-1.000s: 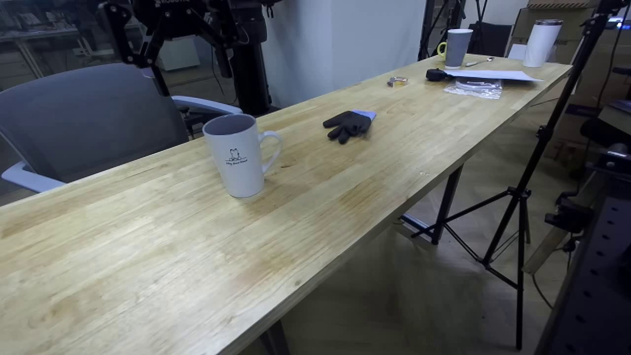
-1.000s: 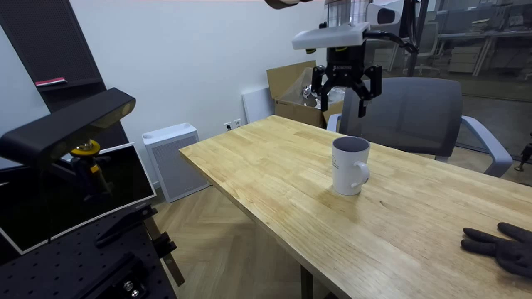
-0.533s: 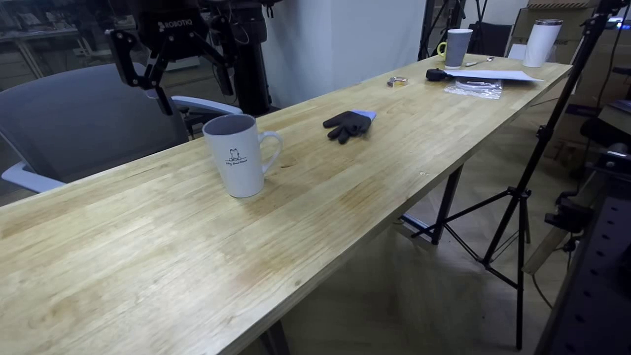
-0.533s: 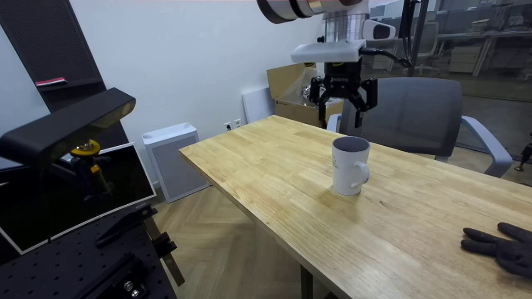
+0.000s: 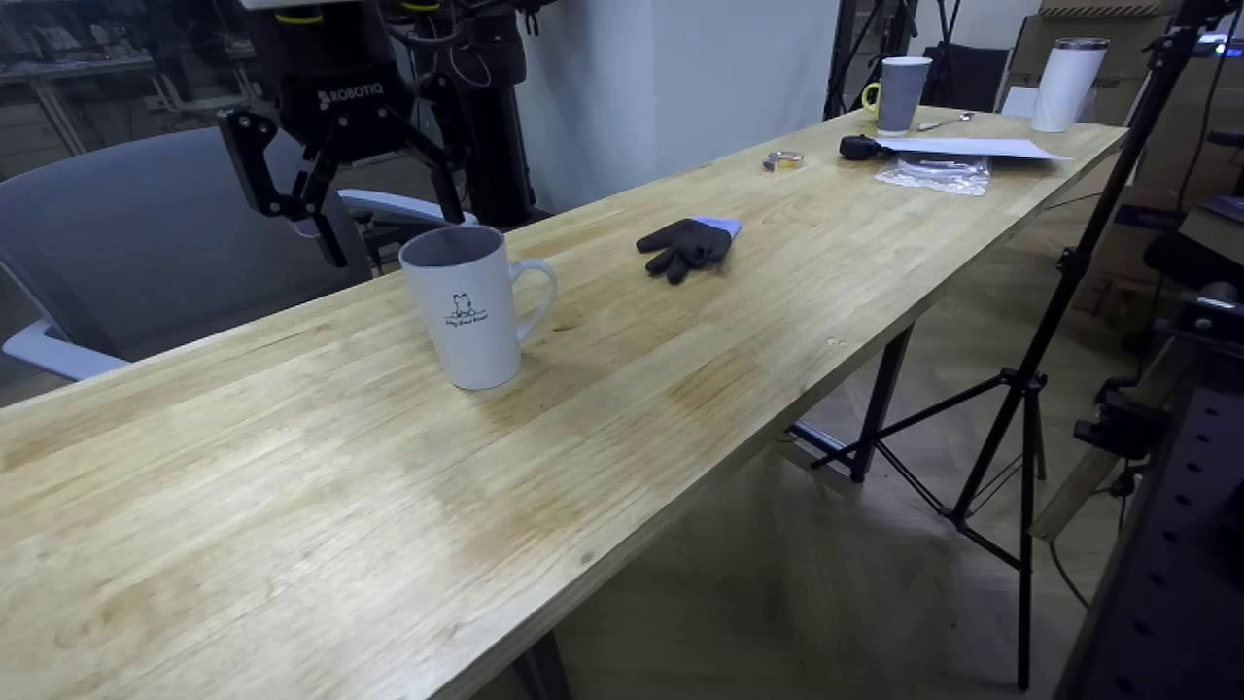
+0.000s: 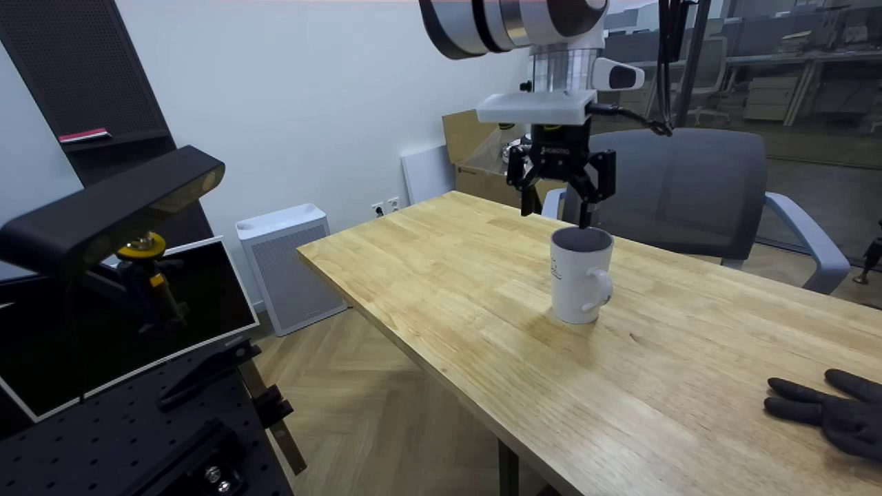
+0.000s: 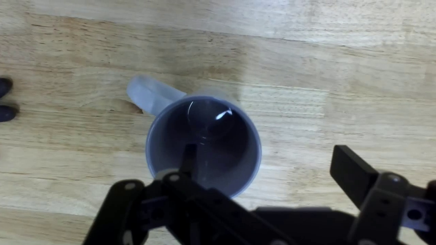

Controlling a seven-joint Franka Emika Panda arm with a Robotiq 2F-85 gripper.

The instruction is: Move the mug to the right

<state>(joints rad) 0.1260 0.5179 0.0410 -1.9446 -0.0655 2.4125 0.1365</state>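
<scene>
Zero grasp yet: mug (image 6: 573, 286) upright between long edges of desk (image 6: 413, 262); gripper (image 6: 557, 218) wide, empty; rightward move apparently remains.

The tool (image 5: 394, 234) reads "ROBOTIQ", the mug (image 5: 471, 326) something illegibly small.

Office equipped as robotics lab
Noted: mesh-backed chair (image 6: 679, 196), background desks (image 6: 830, 57), drawer unit (image 6: 766, 101); robot arm (image 6: 513, 26), tripod (image 5: 1026, 381), mounted camera (image 6: 114, 207)
</scene>
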